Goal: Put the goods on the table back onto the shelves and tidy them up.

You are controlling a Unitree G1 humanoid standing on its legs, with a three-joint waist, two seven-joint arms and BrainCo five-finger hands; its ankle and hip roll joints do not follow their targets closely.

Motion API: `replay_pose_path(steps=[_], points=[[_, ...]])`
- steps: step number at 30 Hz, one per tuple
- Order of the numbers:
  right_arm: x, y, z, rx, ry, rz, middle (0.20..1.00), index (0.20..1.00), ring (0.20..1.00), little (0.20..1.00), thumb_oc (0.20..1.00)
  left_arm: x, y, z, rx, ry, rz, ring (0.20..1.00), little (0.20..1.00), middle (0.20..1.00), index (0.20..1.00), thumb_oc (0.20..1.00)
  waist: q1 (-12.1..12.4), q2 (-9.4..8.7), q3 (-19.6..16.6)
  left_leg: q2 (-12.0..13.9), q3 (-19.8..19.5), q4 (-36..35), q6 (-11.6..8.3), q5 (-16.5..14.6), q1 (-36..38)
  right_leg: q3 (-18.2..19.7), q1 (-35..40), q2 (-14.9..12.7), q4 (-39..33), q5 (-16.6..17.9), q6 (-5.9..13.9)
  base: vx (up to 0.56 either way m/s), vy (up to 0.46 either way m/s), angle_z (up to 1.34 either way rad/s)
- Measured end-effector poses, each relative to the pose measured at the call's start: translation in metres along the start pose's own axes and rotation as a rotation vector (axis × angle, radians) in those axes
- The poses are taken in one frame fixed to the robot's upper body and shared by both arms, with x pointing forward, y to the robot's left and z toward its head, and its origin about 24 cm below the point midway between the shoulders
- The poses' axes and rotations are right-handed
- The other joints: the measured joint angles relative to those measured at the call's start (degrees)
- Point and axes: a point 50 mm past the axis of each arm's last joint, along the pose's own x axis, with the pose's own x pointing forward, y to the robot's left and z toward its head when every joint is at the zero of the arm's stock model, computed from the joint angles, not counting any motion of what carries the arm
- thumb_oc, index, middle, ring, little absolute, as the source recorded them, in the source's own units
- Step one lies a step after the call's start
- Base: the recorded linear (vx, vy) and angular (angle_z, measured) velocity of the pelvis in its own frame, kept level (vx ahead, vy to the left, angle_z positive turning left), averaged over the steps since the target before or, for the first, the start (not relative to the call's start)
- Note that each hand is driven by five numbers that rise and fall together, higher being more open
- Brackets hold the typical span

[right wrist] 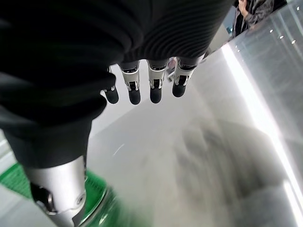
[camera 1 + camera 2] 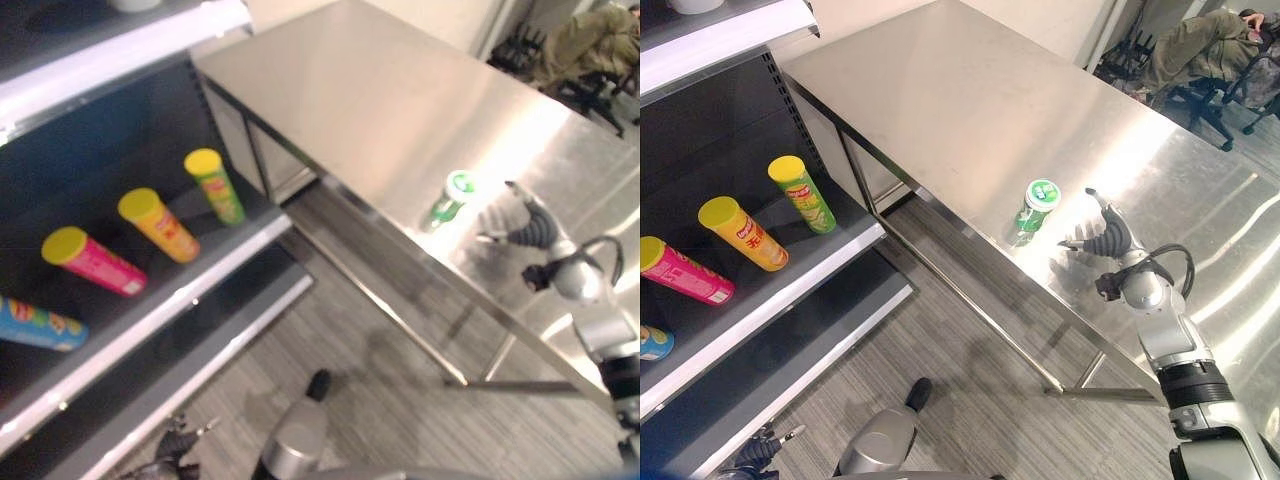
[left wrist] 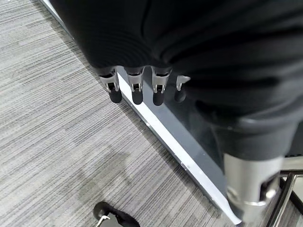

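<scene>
A green can with a white-and-green lid (image 2: 1037,205) stands upright on the steel table (image 2: 940,90), near its front edge. My right hand (image 2: 1102,238) hovers just to the right of it, open, fingers (image 1: 156,90) straight, a small gap between hand and can. In the right wrist view the can (image 1: 97,208) shows beside the thumb (image 1: 57,189). The left hand (image 2: 170,455) hangs low over the floor by the shelf base, open, its fingers (image 3: 135,90) straight and holding nothing.
On the dark shelf (image 2: 200,290) at left stand a yellow-lidded green can (image 2: 215,185), an orange one (image 2: 160,225), a pink one (image 2: 95,262) and a blue one (image 2: 35,325). A person sits in a chair (image 2: 590,45) beyond the table's far right.
</scene>
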Motion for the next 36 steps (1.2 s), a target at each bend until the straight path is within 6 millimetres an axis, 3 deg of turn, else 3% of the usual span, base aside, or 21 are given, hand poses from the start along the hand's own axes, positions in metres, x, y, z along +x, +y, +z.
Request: replay_pose_path(steps=[12, 27, 36], points=[[0.002, 0.012, 0.005, 0.06, -0.009, -0.012, 1.0, 1.0, 1.0, 1.0, 1.0, 0.0, -0.003, -0.002, -0.005, 0.009, -0.003, 1.0, 1.0, 1.0, 1.0, 1.0, 0.9, 1.15, -0.9, -0.5, -0.3, 1.4, 0.25, -0.4, -0.8, -0.1, 0.1, -0.4, 0.0, 0.0, 0.0, 0.0, 0.005, 0.02], [0.002, 0.016, 0.005, 0.081, -0.002, -0.04, 1.0, 1.0, 1.0, 1.0, 1.0, -0.001, -0.005, -0.008, -0.009, 0.036, -0.005, 1.0, 1.0, 1.0, 1.0, 1.0, 1.0, 1.16, -2.4, -0.9, -0.3, 1.8, 0.26, -0.6, -0.6, -0.2, 0.4, -0.6, 0.1, 0.0, 0.16, 0.01, -0.008, 0.0], [0.013, 0.021, 0.013, 0.081, -0.016, -0.025, 1.0, 1.0, 1.0, 1.0, 1.0, -0.002, -0.007, -0.011, -0.003, 0.048, -0.012, 1.0, 1.0, 1.0, 1.0, 1.0, 1.1, 1.17, -2.5, -0.9, -0.5, 2.5, 0.41, -1.1, -1.0, -0.3, 0.6, -0.6, 0.2, -0.3, 0.33, 0.0, 0.003, 0.01]])
